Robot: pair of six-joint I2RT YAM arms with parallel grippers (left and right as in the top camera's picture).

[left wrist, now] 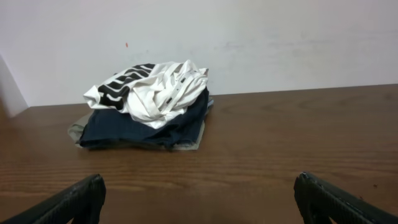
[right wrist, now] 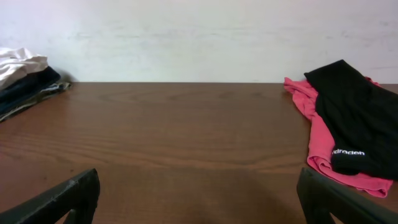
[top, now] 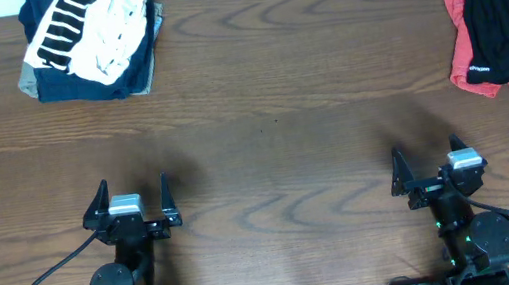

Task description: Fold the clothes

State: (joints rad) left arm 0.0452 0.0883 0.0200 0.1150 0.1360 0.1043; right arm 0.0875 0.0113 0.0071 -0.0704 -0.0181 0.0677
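A crumpled white T-shirt with a black striped print tops a pile at the table's far left, over a navy garment and a tan one. A black garment lies spread over a red one at the far right. My left gripper stands open near the front edge, well short of the pile, nothing between its fingers. My right gripper is open too, empty, in front and to the left of the red and black garments.
The brown wooden table stretches between the two heaps. A pale wall rises behind its far edge. The left pile's edge shows at the left of the right wrist view. Cables trail from both arm bases at the front.
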